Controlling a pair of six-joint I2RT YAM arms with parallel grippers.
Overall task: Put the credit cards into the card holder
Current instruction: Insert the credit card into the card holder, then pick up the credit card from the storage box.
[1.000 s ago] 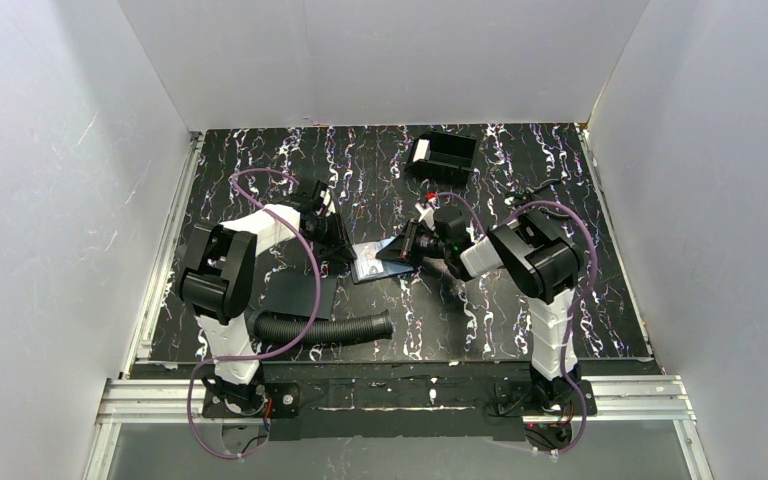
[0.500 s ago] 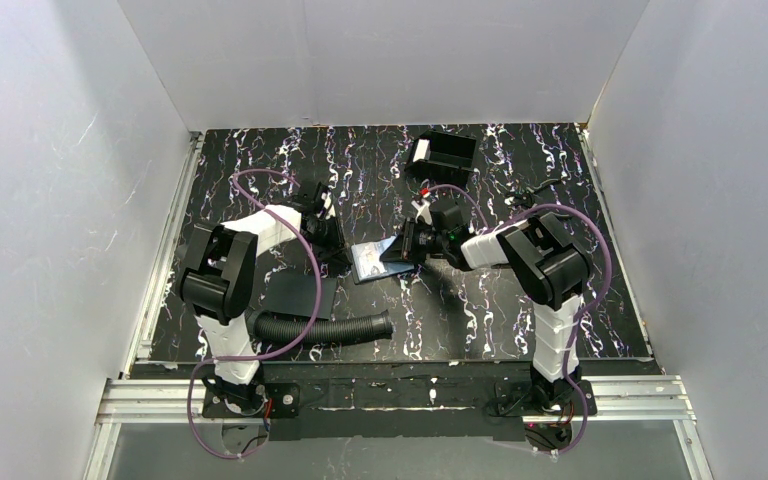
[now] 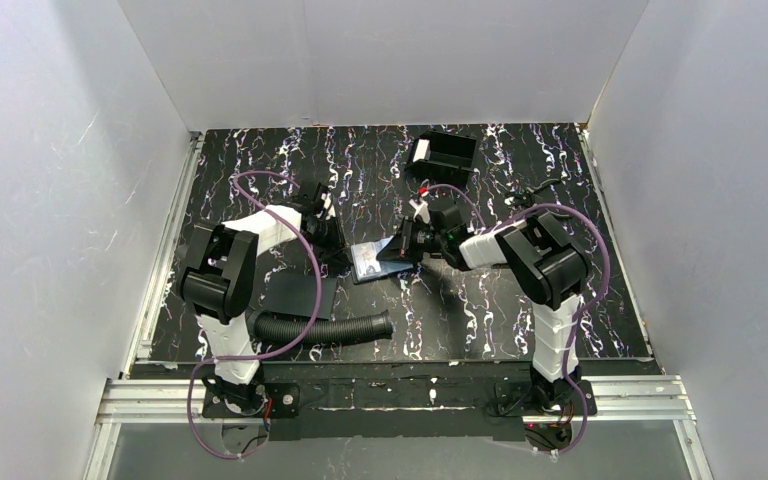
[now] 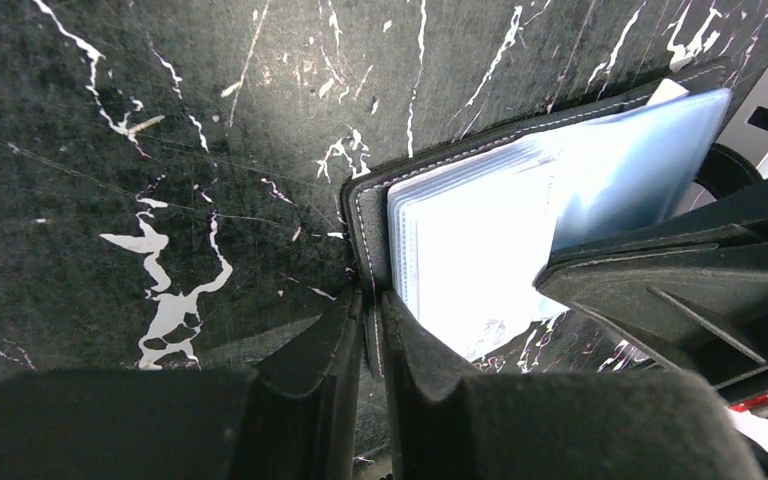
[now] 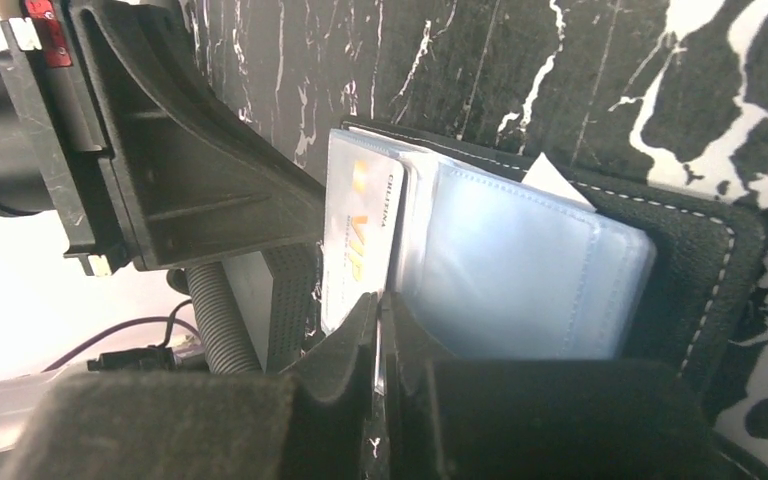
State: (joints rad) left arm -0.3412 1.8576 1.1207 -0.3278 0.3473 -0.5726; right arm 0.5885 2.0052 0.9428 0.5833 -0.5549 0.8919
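Left gripper (image 4: 370,318): jaws are pinching the edge of the card holder (image 4: 365,205) cover.
Right gripper (image 5: 382,310): jaws are pinching the edge of a pale credit card (image 5: 360,235) with "VIP" print.
Card holder: is lying open on the marbled table (image 3: 440,320), between both grippers, clear sleeves showing.
Credit card: is leaning against the sleeves; can't tell whether it's in a slot.

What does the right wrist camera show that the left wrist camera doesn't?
Right wrist only: the gold VIP print on the credit card pinched by the right gripper, and a ribbed hose. Left wrist only: the left gripper pinching the card holder by its stitched black edge. Both: the open holder's clear sleeves on the marbled table.
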